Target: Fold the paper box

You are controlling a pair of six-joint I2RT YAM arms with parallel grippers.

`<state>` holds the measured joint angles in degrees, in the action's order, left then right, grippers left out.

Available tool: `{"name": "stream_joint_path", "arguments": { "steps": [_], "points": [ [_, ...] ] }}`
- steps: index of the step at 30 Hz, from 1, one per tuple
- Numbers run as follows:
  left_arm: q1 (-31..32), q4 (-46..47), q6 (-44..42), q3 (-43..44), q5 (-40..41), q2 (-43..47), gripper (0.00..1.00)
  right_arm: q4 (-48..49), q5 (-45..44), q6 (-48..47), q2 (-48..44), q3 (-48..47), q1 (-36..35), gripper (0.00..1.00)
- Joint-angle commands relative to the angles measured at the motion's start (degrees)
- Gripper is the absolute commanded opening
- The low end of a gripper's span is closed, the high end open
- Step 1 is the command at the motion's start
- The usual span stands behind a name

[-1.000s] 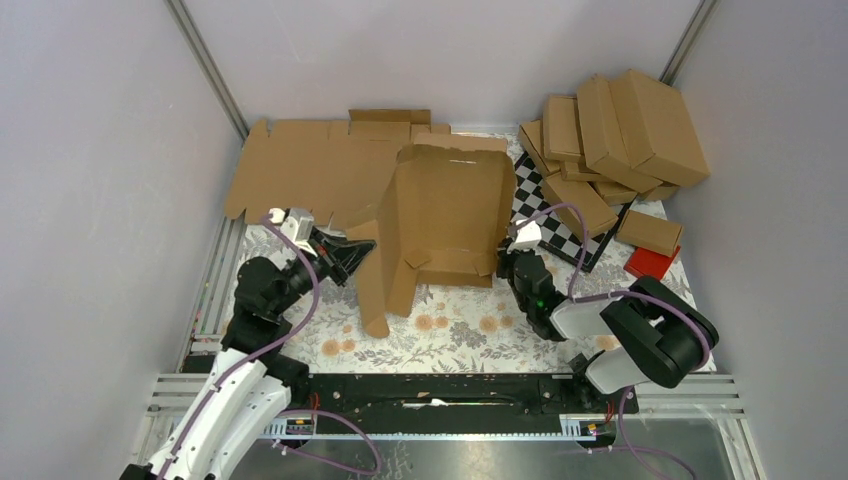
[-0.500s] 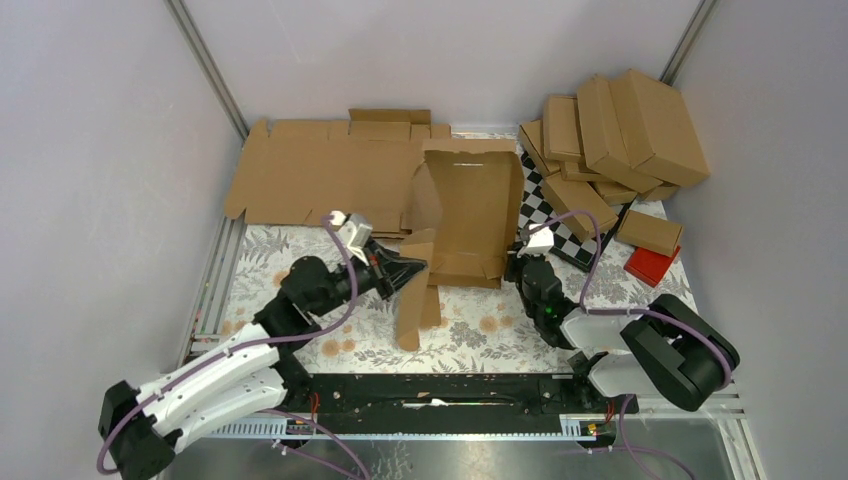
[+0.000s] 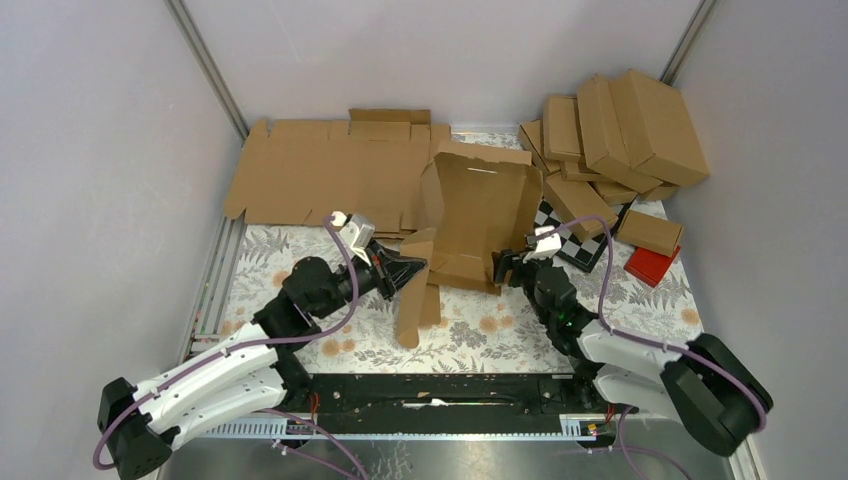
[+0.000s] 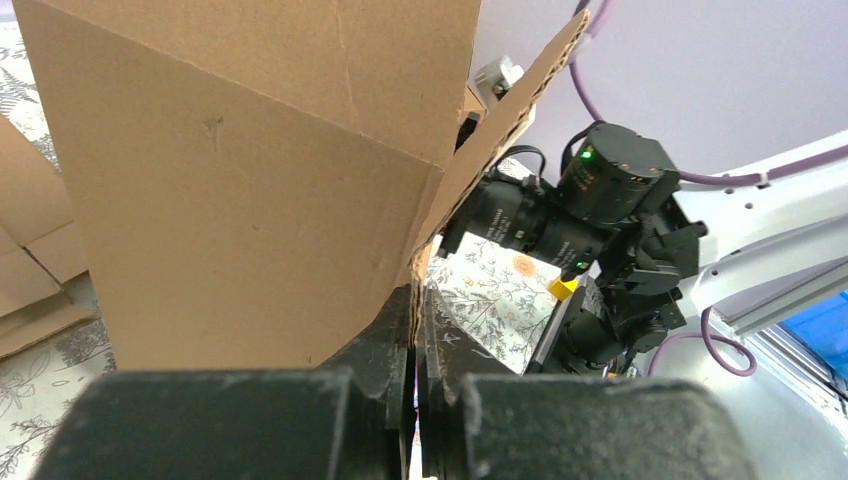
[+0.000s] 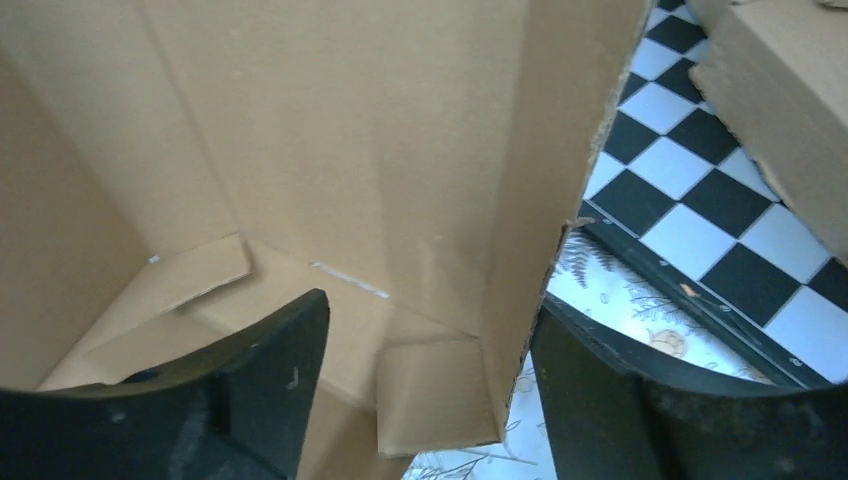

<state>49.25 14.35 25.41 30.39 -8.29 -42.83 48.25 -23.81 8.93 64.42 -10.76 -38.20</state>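
Observation:
The paper box stands half-folded in the middle of the floral cloth, its back panel tilted up and its side walls raised. My left gripper is shut on the edge of the box's left flap; in the left wrist view the cardboard edge is pinched between the jaws. My right gripper is open at the box's front right corner. In the right wrist view its fingers straddle the right wall without closing on it, with the wall close against the right finger; one finger is inside the box.
A flat cardboard blank lies at the back left. Several folded boxes are piled at the back right over a checkered board, with a red block beside them. The right arm sits close behind the held flap.
The right gripper has opened and let go of the box's right wall. The left arm swung right, folding the left flap inward. The box shifted slightly right.

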Motion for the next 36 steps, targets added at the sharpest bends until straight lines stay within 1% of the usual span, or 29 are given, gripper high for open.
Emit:
{"name": "stream_joint_path", "arguments": {
  "steps": [1, 5, 8, 12, 14, 20, 25, 32, 36],
  "points": [
    [0.0, -7.0, -1.0, 1.9, 2.6, -1.0, 0.00, -9.7, 9.7, -2.5, -6.8, -1.2, -0.3, 0.82],
    [0.0, -8.2, -2.9, 3.6, 1.4, -3.0, 0.00, -17.3, 15.4, -3.5, -9.7, -2.9, -0.3, 0.92],
    [0.0, -8.3, -3.8, 3.7, 1.1, -3.4, 0.00, -21.9, 18.5, -3.2, -8.0, -5.0, -0.3, 0.99],
    [0.0, -8.2, -4.9, 4.4, 0.2, -3.8, 0.00, -25.8, 22.8, -1.9, -1.3, -8.8, -0.3, 1.00],
    [0.0, -8.6, -5.4, 4.9, -1.0, -4.6, 0.00, -27.5, 25.3, -1.9, 0.3, -10.4, -0.3, 0.99],
    [0.0, -8.6, -6.3, 5.6, -2.2, -5.4, 0.00, -27.9, 28.3, -3.2, -1.5, -9.7, -0.4, 0.99],
    [0.0, -7.8, -6.3, 6.0, -2.9, -6.0, 0.00, -28.6, 28.9, -4.1, 0.3, -11.0, -0.3, 1.00],
    [0.0, -7.8, -6.0, 6.5, -3.3, -6.3, 0.00, -28.4, 33.4, -5.9, 1.8, -12.0, -0.3, 1.00],
    [0.0, -7.9, -5.8, 6.7, -3.3, -6.2, 0.00, -28.3, 29.4, -5.9, 3.4, -12.8, -0.3, 0.99]
  ]
}}
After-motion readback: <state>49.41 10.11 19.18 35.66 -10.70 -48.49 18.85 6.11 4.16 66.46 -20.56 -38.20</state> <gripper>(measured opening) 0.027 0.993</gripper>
